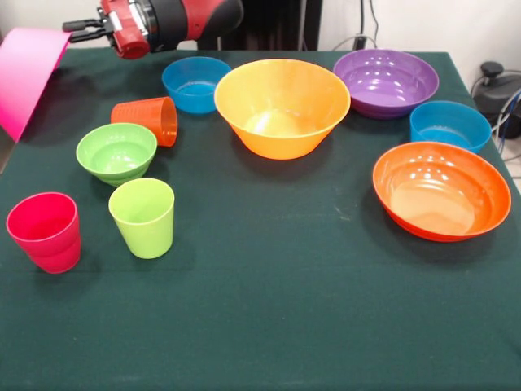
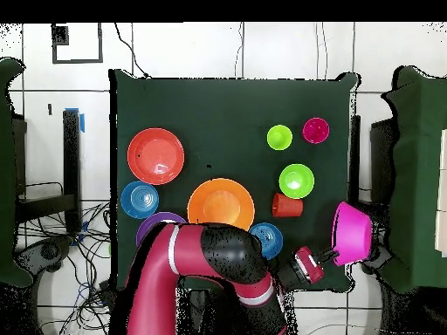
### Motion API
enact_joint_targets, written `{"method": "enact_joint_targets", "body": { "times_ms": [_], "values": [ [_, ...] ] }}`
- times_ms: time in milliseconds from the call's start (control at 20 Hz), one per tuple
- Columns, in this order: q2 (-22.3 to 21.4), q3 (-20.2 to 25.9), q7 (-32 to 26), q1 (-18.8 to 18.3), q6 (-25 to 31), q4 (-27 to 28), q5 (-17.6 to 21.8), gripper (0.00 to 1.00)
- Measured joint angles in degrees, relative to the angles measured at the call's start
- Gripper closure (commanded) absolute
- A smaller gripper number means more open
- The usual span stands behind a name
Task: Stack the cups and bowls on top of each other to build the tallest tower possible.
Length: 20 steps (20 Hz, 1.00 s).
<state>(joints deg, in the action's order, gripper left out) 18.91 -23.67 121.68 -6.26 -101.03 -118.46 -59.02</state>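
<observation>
Dark green cloth covered the table (image 1: 269,326), and the big yellow-orange bowl (image 1: 282,106) stood upright near its middle, the likely base for a tower not yet begun. No 2 pieces were stacked.

Beyond that bowl, toward the robot, sat a small blue bowl (image 1: 195,83) and the wide purple bowl (image 1: 386,81). To its right in the front view lay the second small blue bowl (image 1: 449,124) and the wide red-orange bowl (image 1: 441,189). To its left, the orange cup (image 1: 147,119) lay on its side, with the small green bowl (image 1: 116,151), the lime green cup (image 1: 142,217) and the pinkish red cup (image 1: 44,230) standing mouth up nearer the camera.

The gripper (image 2: 329,256) reached far left of the yellow-orange bowl and held the big pink bowl (image 2: 351,234) by its rim, jaws pinching the wall. That bowl hung tilted past the table's edge, seemingly lifted clear so that it could be carried across.

Open cloth filled the camera side of the table, giving free room there. The path back to the yellow-orange bowl passed over the blue bowl and the tipped orange cup, so height would probably matter.
</observation>
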Motion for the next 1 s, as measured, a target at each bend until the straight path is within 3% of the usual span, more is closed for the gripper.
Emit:
{"method": "enact_joint_targets", "body": {
  "times_ms": [450,1000],
  "values": [
    [-1.32,2.18,1.28,2.34,0.01,-0.02,-5.5,1.0],
    [-2.98,4.75,1.44,5.18,0.01,-0.31,-9.01,1.0]
  ]
}}
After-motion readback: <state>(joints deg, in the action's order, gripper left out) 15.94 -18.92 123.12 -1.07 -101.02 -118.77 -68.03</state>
